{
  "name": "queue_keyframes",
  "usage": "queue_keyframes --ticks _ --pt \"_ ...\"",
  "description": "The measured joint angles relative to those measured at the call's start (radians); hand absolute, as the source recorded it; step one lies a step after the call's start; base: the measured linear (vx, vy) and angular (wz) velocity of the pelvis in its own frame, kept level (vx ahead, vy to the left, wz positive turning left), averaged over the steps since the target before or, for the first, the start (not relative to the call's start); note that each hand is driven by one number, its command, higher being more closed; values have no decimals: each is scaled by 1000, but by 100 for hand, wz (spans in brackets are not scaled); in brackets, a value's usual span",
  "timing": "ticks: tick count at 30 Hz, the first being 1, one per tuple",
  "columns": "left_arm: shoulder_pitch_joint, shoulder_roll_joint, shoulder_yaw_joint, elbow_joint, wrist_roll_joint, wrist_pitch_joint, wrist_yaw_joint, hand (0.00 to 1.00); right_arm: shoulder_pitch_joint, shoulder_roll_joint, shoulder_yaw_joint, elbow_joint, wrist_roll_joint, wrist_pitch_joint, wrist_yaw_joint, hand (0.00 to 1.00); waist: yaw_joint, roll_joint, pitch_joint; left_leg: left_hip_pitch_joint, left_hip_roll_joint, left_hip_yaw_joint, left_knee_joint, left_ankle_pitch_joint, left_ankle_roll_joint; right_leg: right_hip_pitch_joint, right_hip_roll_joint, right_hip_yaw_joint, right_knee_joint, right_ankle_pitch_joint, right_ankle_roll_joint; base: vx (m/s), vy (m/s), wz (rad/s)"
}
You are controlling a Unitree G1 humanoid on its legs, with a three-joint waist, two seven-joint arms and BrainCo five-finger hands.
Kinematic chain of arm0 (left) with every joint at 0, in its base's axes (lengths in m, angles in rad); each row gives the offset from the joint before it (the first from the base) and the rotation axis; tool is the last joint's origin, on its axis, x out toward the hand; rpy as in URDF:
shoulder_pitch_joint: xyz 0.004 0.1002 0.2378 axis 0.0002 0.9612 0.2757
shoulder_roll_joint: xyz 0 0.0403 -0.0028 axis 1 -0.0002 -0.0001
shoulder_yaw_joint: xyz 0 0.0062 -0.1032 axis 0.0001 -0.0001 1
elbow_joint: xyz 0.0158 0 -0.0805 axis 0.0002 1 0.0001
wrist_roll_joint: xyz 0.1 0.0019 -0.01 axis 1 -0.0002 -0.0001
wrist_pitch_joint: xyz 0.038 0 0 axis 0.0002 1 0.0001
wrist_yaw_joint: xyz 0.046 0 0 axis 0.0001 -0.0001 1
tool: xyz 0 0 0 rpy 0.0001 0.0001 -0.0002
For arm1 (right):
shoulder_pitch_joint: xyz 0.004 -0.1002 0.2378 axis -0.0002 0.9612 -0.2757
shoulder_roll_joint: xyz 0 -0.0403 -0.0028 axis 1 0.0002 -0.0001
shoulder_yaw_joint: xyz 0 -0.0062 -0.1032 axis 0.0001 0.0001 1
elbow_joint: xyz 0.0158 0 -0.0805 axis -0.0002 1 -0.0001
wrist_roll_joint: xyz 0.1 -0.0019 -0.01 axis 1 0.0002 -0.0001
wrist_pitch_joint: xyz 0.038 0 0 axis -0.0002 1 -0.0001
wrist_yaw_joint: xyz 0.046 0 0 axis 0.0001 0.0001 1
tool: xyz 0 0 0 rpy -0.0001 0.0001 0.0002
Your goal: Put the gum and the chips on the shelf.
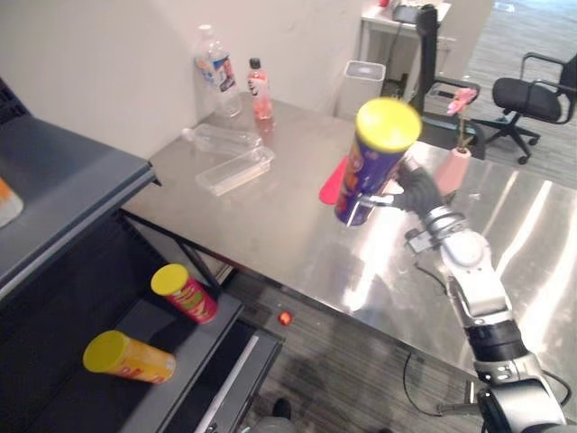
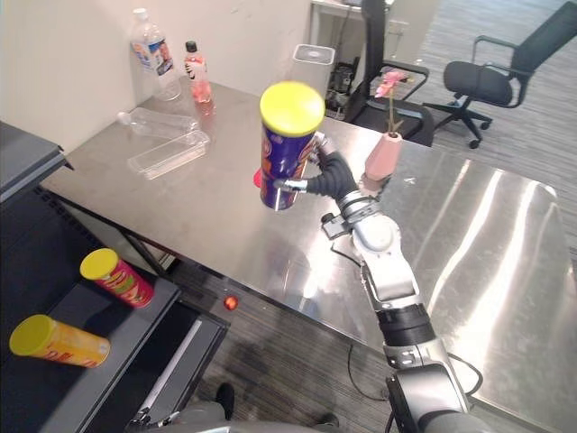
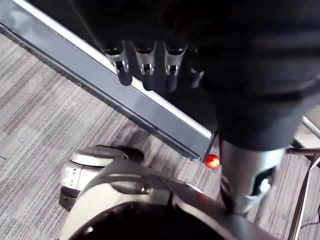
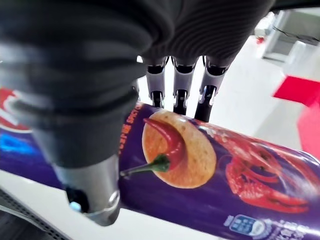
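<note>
Right robot hand has its fingers curled round the purple chips can, upright and clear above the desk, likely for the carry to the shelf, well left of it and lower. Red pack, maybe gum, sits on the desk just behind the can. Left robot hand hangs relaxed, empty.

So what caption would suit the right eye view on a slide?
Right hand holds a purple, yellow-lidded chips can above the shiny metal table; two more cans stand on the dark shelf.
</note>
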Motion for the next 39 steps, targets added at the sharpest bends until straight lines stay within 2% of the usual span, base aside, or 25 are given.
queue_keyframes --ticks 1,4,6,16,23,28,31,33,34,35,37,38,39 --pt "3 3 9 8 0 0 3 0 6 -10 -3 -21 5 0 4 100 -14 -9 -6 2 5 10 0 -3 -4 -6 5 11 0 0 -2 -6 -20 -28" --pt "2 13 14 12 0 0 6 0 46 -23 -3 -37 27 1 36 100 -30 -27 -24 10 18 34 0 -6 -9 -15 15 32 0 1 -6 8 -25 -26" --pt "-5 15 14 19 0 0 6 0 80 -36 -3 -51 28 2 48 100 -48 -28 -30 11 19 36 0 -6 -9 -14 19 33 -4 2 -9 8 -14 -6" --pt "-11 8 28 40 29 16 22 0 149 -45 -39 -54 46 20 66 100 -50 -24 -59 17 21 57 3 -6 -10 -13 28 47 -31 16 -16 4 -1 -4" --pt "-10 -8 51 59 8 50 43 0 246 -45 -44 -55 80 23 60 100 -67 -9 -71 26 35 64 0 -21 -21 -15 37 53 -6 4 -28 -32 -5 -5" --pt "-11 -29 97 61 -112 65 56 0 262 -36 -44 -47 112 21 35 100 -68 2 -71 1 46 11 7 5 -24 -13 51 7 9 -13 -36 -2 -24 24" --pt "-10 -46 113 44 -160 61 56 0 219 -35 -34 12 110 20 28 100 -44 13 -66 -59 54 -60 40 22 -26 -7 53 -62 -7 -13 -39 -11 -42 71" --pt "-6 -59 117 44 -161 53 56 0 159 -36 -17 95 106 20 27 100 -34 37 -51 -84 52 -75 75 22 -26 17 54 -109 -13 -14 -40 -66 -24 75" --pt "6 -77 141 43 -174 53 50 0 130 -36 -6 134 104 20 24 100 -26 62 -43 -94 50 -45 82 22 -10 34 51 -145 -11 -16 -42 -121 3 71" --pt "17 -103 163 43 -194 54 47 0 124 -40 -8 147 104 20 18 100 -18 85 -42 -102 64 52 98 -16 51 53 52 -183 -11 -16 -42 -84 0 82" --pt "38 -116 163 42 -207 53 44 0 126 -61 -8 148 104 17 15 100 -27 105 -43 -103 88 190 113 -55 115 88 41 -253 -25 -16 -42 -7 7 113" --pt "44 -123 164 44 -207 54 32 0 127 -88 -13 148 103 4 12 100 -40 104 -44 -107 90 267 126 -102 177 102 28 -304 -46 -12 -39 -2 84 137" --pt "41 -128 191 48 -208 56 25 0 127 -93 -41 149 103 -8 10 100 -37 89 -36 -128 103 358 193 -108 219 105 0 -343 -51 -20 -43 4 109 105"
